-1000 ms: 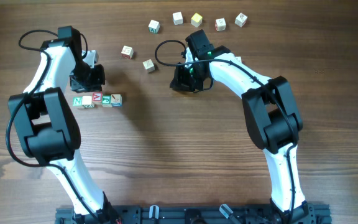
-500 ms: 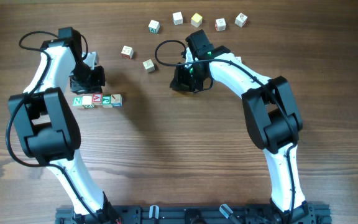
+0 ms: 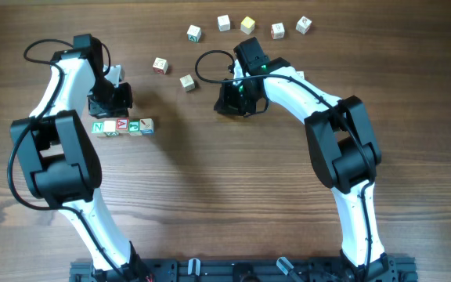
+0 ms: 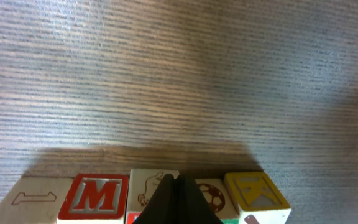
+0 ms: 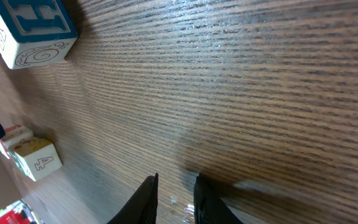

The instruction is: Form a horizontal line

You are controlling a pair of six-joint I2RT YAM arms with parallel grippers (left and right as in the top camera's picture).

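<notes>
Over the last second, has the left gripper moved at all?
Yes, slightly. The left gripper has crept about a centimetre, right beside the row of five cubes, whose red cube has shifted slightly too.

Loose letter cubes [image 3: 224,23] scattered on a wooden table [image 3: 210,188].
Five lie in a loose arc at the far edge, a yellow-topped cube [image 3: 247,25] among them; a red-printed cube [image 3: 160,65] and a pale cube [image 3: 187,81] sit near each other, closer in.
</notes>
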